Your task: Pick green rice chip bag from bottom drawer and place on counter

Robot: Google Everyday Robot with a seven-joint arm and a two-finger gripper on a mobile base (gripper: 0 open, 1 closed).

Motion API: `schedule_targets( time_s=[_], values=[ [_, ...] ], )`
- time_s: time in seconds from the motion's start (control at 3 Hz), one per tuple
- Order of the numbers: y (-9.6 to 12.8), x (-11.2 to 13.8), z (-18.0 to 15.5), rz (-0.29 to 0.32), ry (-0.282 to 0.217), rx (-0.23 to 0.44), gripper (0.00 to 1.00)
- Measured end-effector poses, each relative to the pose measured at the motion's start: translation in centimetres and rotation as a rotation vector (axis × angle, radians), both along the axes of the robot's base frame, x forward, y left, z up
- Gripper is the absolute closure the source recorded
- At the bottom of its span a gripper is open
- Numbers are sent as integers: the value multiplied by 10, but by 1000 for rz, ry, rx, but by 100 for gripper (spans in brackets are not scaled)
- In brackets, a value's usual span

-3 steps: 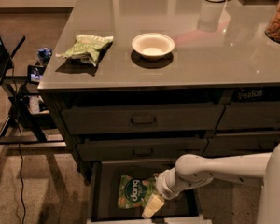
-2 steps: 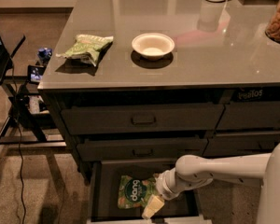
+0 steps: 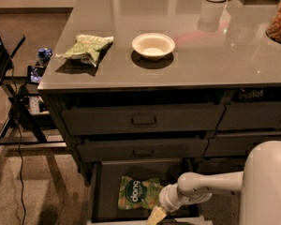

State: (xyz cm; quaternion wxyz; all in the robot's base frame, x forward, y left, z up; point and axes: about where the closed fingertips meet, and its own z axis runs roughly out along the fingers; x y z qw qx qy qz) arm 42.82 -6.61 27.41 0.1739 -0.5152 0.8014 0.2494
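— Any writing you can read, starting from the left?
— Nothing there. A blue can (image 3: 44,55) and a small lit screen (image 3: 35,73) sit beside the cabinet, too small to read. On the counter (image 3: 201,62), the olive bag (image 3: 86,48) near the left edge shows no lettering I can make out. The white bowl (image 3: 153,46) to its right is plain.
— And the bag we care about?
— The green rice chip bag (image 3: 139,192) lies flat on the floor of the bottom drawer (image 3: 105,198), which stands pulled out. A dark green circle on it carries "dang" in white. The word reads sideways from here, bottom to top, so the bag's top edge points to the left and its bottom edge to the right. It looks about as wide as it is deep, so I cannot call a long axis.
— Where is the gripper?
— The gripper (image 3: 154,214) hangs low at the drawer's front, just beside the bag's front right corner, on the end of the white arm (image 3: 210,184) reaching in from the right. It is spread open, but I cannot tell whether it touches the bag.
— Anything further right?
— White lettering (image 3: 251,95) shows in the gap under the counter, but I cannot read it. A jar of brown snacks (image 3: 280,22) stands at the counter's right edge
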Motion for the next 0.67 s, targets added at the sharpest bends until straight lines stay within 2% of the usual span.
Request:
schedule_targets(
  time_s=[0.67],
  values=[
    [8,-1,-8,9,-14,-16,0]
  ],
)
